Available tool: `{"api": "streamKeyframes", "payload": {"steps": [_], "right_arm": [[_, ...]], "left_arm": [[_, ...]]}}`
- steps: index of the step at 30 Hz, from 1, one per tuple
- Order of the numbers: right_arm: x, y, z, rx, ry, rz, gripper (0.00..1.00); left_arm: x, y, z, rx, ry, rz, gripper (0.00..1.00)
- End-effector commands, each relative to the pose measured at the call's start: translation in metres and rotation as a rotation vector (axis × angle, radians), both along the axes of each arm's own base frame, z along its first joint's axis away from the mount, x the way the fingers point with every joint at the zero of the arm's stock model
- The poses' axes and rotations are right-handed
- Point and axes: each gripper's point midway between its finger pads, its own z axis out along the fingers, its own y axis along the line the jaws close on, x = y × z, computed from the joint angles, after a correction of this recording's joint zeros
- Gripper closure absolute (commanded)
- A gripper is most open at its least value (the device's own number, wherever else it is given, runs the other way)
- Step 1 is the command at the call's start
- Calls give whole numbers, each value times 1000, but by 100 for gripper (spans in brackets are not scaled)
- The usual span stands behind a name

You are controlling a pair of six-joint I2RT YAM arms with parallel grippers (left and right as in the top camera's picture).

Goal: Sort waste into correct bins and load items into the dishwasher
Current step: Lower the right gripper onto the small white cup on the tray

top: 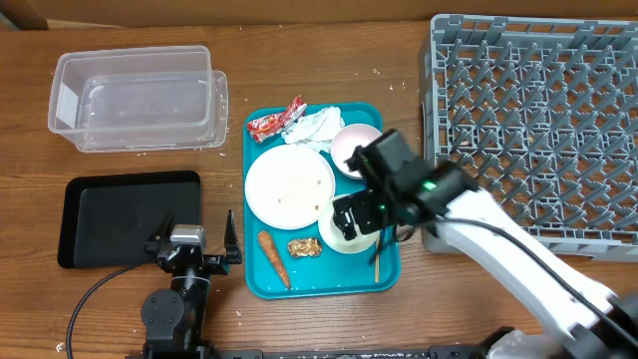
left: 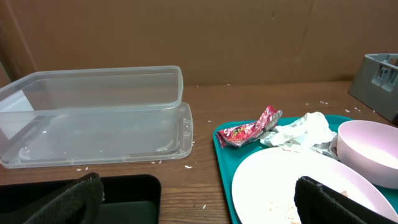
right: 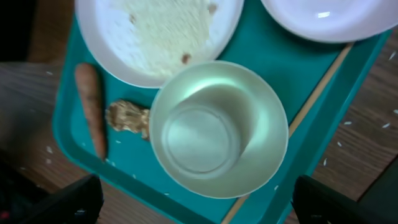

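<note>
Arms stand at two sides of the teal tray (top: pixel 251 214). The right arm (top: pixel 518 259) reaches from the lower right, wrist bent down. The right gripper (top: pixel 355 221) hangs with jaws spread wide above a small white bowl (right: pixel 217 127) at the tray's near edge, grasping nothing; if a finger touches the rim, I cannot tell. Left of this bowl lie the brown lump (right: pixel 127 118) and the carrot (right: pixel 90 109), and behind them the plate (top: pixel 289 186) with rice grains (right: pixel 165 25). The red wrapper (left: pixel 249 130) and tissue (left: pixel 301 130) lie at the far edge. The left arm (top: pixel 174 309) is low at the near table edge. The left gripper (top: pixel 195 239), released and wide, points toward the clear tub (left: pixel 93 78), beside the black tray (top: pixel 110 214).
</note>
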Motion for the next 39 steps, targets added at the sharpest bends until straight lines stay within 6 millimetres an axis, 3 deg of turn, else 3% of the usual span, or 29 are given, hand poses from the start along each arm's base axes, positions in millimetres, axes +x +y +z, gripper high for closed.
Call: {"api": "streamKeyframes", "payload": {"steps": [1,11,18,23,29,39], "right_arm": [[4,3,-16,-43,38,-9,0],[-1,15,-21,4,81,28,0],[11,-6,-39,-146,25,52,0],[8,5,-36,-84,44,69,0],[2,32,-26,68,79,113,0],[-1,35,-35,-22,35,126,0]], "left_arm": [[0,2,0,12,-6,9,0],[0,2,0,12,-6,9,0],[0,2,0,12,-6,9,0],[0,2,0,12,-6,9,0],[0,2,0,13,-6,9,0],[0,2,0,12,-6,9,0]]}}
